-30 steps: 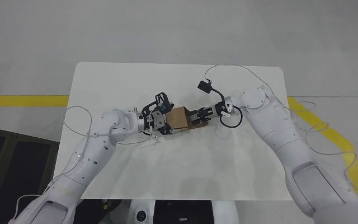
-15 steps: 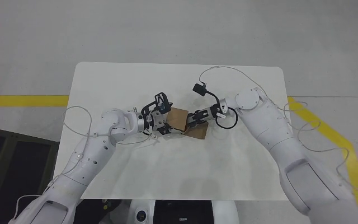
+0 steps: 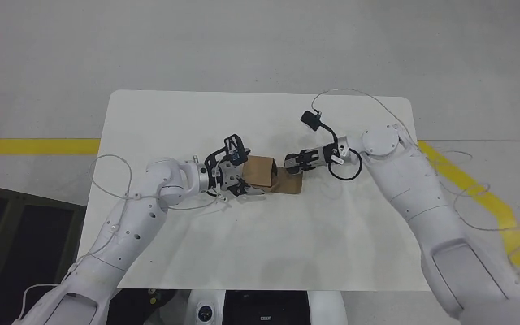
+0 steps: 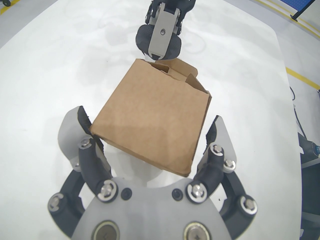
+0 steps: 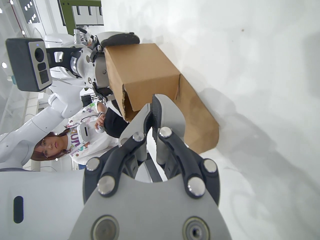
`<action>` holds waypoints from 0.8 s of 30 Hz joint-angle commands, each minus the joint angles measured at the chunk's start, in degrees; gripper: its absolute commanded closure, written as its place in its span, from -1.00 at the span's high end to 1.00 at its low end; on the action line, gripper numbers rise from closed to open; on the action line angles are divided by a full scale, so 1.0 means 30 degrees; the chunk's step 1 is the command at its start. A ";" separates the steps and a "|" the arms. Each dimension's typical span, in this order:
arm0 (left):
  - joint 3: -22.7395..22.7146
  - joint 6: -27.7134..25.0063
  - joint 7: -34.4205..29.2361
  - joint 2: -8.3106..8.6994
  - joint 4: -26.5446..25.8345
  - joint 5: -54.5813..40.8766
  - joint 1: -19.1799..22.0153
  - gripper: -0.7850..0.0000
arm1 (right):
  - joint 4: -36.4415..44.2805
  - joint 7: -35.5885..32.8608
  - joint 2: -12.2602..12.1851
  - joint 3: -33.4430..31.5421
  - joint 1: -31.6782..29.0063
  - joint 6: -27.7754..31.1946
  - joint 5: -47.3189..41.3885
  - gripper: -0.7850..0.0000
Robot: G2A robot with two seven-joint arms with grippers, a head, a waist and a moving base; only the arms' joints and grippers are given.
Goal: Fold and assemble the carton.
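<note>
One carton [image 3: 262,172], brown and part-erected, sits at the centre of the top view on the white table [image 3: 162,122]. Its open mouth faces the right of the frame. One long flap [image 3: 289,186] lies flat on the table, at the lower right of the carton. Smaller flaps stand at the mouth; we cannot count them with confidence.

Two grippers:
- The left gripper [image 3: 240,174] is just left of the carton, its jaws open around the left end and not grasping it.
- The right gripper [image 3: 286,162] is just right of the carton, its jaws pressed together on nothing we can see. Its tip is at the rim of the mouth, touching or nearly so.

Hazards, as we judge them:
- **Slipping:** the carton is held by neither gripper, so a push from the right tip may twist or slide it between the open left jaws.
- **Crushing:** pressure off the crease could dent the rim or bend a small flap the wrong way.
- **Wrong order:** the long flap may close before the small ones are tucked.

Count: one carton, one long flap, two grippers, one table.
</note>
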State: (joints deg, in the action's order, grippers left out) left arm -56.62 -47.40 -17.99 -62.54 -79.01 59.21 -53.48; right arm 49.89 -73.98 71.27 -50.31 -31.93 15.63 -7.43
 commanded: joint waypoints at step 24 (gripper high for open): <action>-0.0266 0.0152 -0.0176 0.0065 -0.0285 -0.0154 -0.0259 1.00 | 0.6305 0.3748 -0.0941 -0.1150 -0.4291 -0.3255 0.1227 -1.00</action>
State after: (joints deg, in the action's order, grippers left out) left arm -57.41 -46.94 -18.45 -62.35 -79.87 58.81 -54.26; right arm 69.23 -62.81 68.37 -53.93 -45.08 5.66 -3.76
